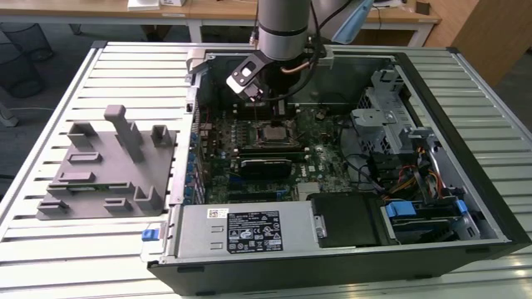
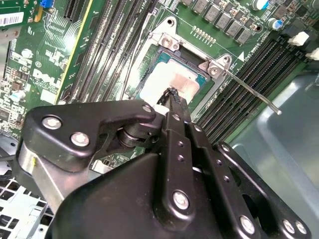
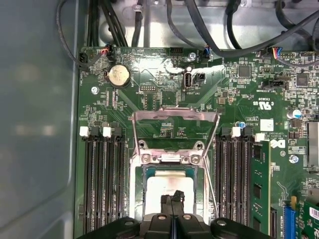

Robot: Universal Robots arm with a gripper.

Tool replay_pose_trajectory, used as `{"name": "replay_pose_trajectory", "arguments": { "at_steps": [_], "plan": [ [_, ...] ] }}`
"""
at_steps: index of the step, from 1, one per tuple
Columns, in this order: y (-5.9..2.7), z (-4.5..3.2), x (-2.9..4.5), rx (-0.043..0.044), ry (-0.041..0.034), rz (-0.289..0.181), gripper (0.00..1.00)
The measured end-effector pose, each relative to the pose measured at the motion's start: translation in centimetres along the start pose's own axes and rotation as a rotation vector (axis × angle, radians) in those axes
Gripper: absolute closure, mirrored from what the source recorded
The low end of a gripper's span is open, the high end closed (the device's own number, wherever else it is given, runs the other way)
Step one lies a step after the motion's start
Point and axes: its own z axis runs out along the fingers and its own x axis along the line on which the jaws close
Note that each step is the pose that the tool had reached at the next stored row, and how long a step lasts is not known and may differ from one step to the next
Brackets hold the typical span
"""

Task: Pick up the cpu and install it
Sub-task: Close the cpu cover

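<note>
Both wrist views, cpu (image 3: 164, 185) (image 2: 172, 78) in socket (image 3: 137, 189) beneath gripper (image 3: 172, 199) (image 2: 172, 97)

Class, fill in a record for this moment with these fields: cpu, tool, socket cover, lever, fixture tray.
cpu: lying flat in the socket, silvery top up
tool: shut, tips at the cpu's top; contact unclear
socket cover: swung open
lever: released, standing off the socket
fixture tray: on the table, at the exterior view's left of the computer case

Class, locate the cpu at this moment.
In both wrist views the cpu lies in the motherboard's open socket, between the memory slots, right beneath the gripper.
</note>
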Motion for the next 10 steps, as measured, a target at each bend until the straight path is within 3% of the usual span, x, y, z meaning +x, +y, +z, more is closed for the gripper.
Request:
{"name": "replay_pose_trajectory", "arguments": {
  "at_steps": [10],
  "plan": [
    [0.02, -0.75, 0.00, 0.0000, 0.0000, 0.000, 0.89]
  ]
}}
